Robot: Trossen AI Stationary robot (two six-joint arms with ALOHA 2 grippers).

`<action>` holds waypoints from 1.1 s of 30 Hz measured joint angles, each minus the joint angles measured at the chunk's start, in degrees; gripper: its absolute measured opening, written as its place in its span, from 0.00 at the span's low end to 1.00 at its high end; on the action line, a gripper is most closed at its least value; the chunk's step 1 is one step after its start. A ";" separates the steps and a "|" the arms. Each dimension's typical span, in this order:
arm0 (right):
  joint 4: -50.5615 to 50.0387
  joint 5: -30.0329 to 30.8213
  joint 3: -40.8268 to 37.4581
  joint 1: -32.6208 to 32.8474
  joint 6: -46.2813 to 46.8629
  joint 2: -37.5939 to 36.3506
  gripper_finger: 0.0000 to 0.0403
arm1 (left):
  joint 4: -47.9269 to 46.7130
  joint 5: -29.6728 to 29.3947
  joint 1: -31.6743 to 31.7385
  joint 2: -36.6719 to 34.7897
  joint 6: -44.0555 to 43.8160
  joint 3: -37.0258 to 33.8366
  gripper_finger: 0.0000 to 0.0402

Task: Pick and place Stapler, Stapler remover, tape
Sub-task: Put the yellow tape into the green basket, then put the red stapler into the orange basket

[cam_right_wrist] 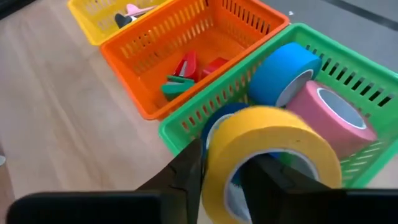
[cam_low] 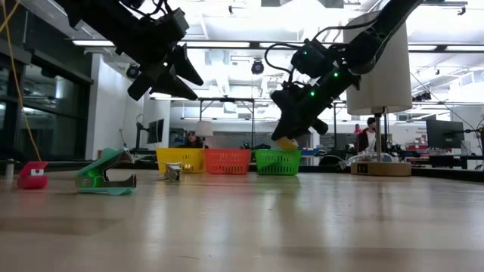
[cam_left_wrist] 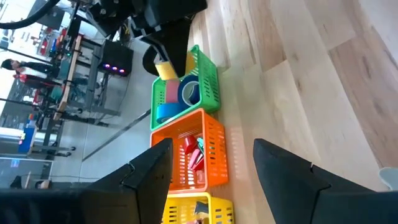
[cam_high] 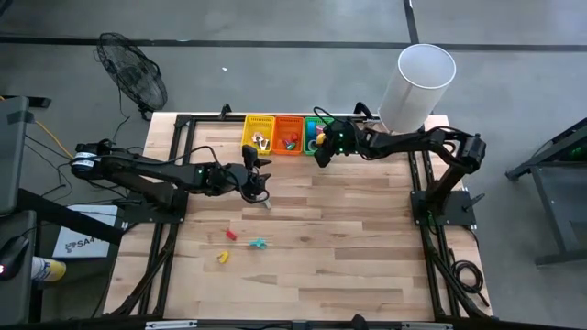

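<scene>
Yellow tape roll (cam_right_wrist: 273,149), a smooth ring, sits clamped between the right gripper's (cam_right_wrist: 221,171) fingers just above the green slatted plastic basket (cam_right_wrist: 373,81), which holds blue (cam_right_wrist: 283,71) and pink (cam_right_wrist: 339,118) rolls. Three baskets line the wooden desk (cam_high: 348,247). Left gripper (cam_high: 260,183) hovers, fingers open, holding nothing. Some writing is partly readable.

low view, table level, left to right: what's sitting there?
Pink stapler remover → green stapler remover → small metallic item → yellow basket → orange basket → green basket, with the right gripper holding the yellow tape above it.
</scene>
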 joint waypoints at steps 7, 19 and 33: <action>-0.02 0.15 0.09 -0.02 -0.34 0.00 0.31 | 0.02 0.12 0.00 0.02 -0.04 0.00 0.54; -0.16 7.03 2.45 -0.05 -0.31 0.00 0.41 | -0.53 1.19 0.00 0.02 -0.07 0.00 0.54; -10.36 9.70 2.32 7.38 -2.80 -9.62 0.41 | -14.20 2.33 0.00 -3.08 -3.31 0.00 0.54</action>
